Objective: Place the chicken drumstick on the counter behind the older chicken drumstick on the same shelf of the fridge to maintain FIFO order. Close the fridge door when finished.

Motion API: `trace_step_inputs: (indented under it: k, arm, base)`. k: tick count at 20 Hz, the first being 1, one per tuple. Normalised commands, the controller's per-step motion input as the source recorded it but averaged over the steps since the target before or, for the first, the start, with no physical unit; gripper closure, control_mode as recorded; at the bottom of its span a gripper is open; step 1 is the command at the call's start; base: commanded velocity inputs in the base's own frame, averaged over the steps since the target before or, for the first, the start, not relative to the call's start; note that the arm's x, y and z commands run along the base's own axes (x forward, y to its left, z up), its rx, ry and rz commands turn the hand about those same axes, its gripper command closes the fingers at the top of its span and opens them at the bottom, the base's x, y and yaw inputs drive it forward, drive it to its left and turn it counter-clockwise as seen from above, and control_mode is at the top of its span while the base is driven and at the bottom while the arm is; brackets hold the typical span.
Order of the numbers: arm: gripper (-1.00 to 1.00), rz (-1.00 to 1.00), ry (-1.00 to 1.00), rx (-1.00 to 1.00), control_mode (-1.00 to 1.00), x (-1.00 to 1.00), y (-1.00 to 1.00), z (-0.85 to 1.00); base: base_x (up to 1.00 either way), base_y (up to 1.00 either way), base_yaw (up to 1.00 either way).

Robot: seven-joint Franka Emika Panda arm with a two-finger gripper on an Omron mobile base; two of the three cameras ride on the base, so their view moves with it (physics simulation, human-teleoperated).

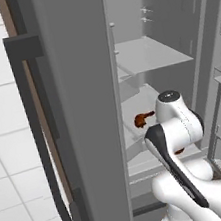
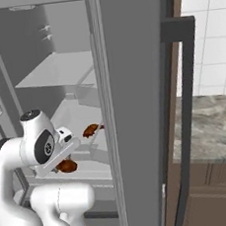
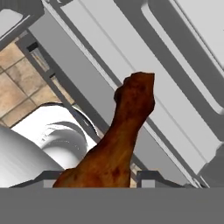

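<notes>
The reddish-brown, glossy chicken drumstick (image 3: pixel 118 144) sat between the jaws of the gripper (image 3: pixel 98 177), its thick meaty end down at the finger tips and its knobby bone end pointing away from the hand; the jaws were clenched on it. In the right base view this carried drumstick (image 2: pixel 66 165) hung just below the white hand, over the front lip of the wide pale grey shelf (image 2: pixel 89 173) in the open dark grey fridge (image 2: pixel 131 83). A second brown drumstick (image 2: pixel 90 130), the older one, lay further in on the same shelf, apart from the carried piece; the left base view showed it as a small brown lump (image 1: pixel 143 119) beside the arm's white elbow.

By my judgement the step in hand was carrying the new piece into the shelf. To do it well, the hand should lift clear of the front lip, pass over or to one side of the older drumstick without nudging it, and reach towards the fridge's back wall before lowering. Release should wait until the meat rests on the shelf plate, plainly behind the older one. The wrist must also stay clear of the upper shelf (image 1: pixel 149 55). The open door (image 2: pixel 142 131) remained to be shut. The mottled stone counter (image 2: pixel 210 123) lay off to the right.
</notes>
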Motion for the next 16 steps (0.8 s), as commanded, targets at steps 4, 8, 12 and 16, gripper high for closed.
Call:
trace_step_inputs:
  k: [4, 8, 12, 16]
  arm:
    - [1.0, 0.11, -0.04, 0.01, -1.0, 0.75, 0.0, -0.11]
    - [1.0, 0.21, -0.31, 0.05, -1.0, 1.0, 0.04, -0.02]
    - [1.0, 0.14, -0.23, 0.0, -1.0, 0.94, 0.21, 0.01]
    - [1.0, 0.07, -0.02, 0.0, -1.0, 0.93, 0.29, 0.06]
  base:
    - [0.25, 0.0, 0.01]
    - [0.0, 0.0, 0.0]
    - [0.0, 0.0, 0.0]
    - [0.0, 0.0, 0.0]
